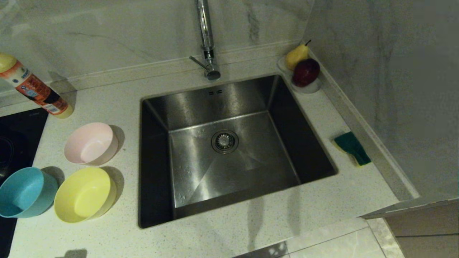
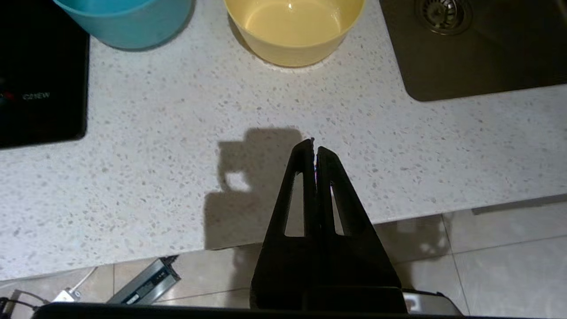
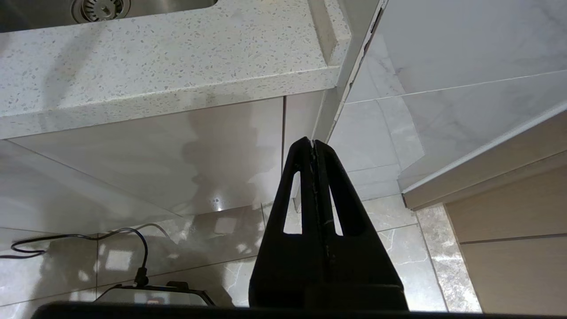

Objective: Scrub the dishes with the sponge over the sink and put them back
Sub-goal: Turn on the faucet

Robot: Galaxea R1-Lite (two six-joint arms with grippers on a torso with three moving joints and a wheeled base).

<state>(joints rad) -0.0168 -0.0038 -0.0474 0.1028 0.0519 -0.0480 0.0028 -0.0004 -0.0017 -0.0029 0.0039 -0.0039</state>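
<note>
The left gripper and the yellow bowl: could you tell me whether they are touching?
Apart. The left wrist view shows the shut left gripper with bare countertop between it and the yellow bowl.

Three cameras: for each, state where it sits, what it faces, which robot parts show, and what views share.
Head view: high, looking down on the sink, bowls and sponge; no arm shows.
Left wrist view: behind the shut left gripper, over the counter edge, facing the yellow bowl.
Right wrist view: behind the shut right gripper, above and in front of the counter edge, facing the cabinet front.
Shared: all three show the drain strainer.
</note>
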